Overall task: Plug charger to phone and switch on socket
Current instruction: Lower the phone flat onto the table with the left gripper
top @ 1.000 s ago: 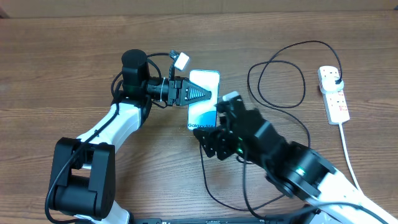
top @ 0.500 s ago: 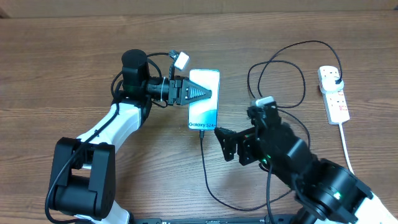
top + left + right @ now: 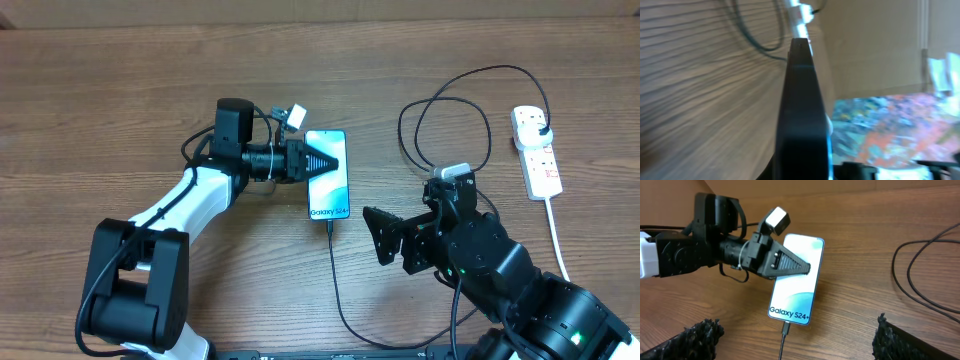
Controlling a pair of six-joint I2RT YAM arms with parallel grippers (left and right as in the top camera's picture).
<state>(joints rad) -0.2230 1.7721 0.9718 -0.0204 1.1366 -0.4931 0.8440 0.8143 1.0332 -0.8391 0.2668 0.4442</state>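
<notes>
The phone point(image 3: 331, 190) with its cyan "Galaxy" screen is held up above the middle of the table, and shows in the right wrist view point(image 3: 795, 287). The charger's black cable point(image 3: 335, 275) runs up to the phone's bottom edge, where its connector point(image 3: 786, 328) sits in the port. Its white plug point(image 3: 541, 128) is in the white socket strip point(image 3: 540, 165) at the far right. My left gripper point(image 3: 328, 163) reaches over the phone's upper part from the left, shut on it. My right gripper point(image 3: 392, 242) is open and empty, to the right of and below the phone.
The charger's slack makes large loops point(image 3: 445, 130) between the phone and the strip. The strip's thick white cord point(image 3: 562, 250) runs toward the front right edge. My right arm fills the front right corner.
My right gripper has drawn back to the right, away from the phone's bottom edge, leaving the connector in the phone. My left gripper and the phone have moved lower, and the phone has turned slightly.
</notes>
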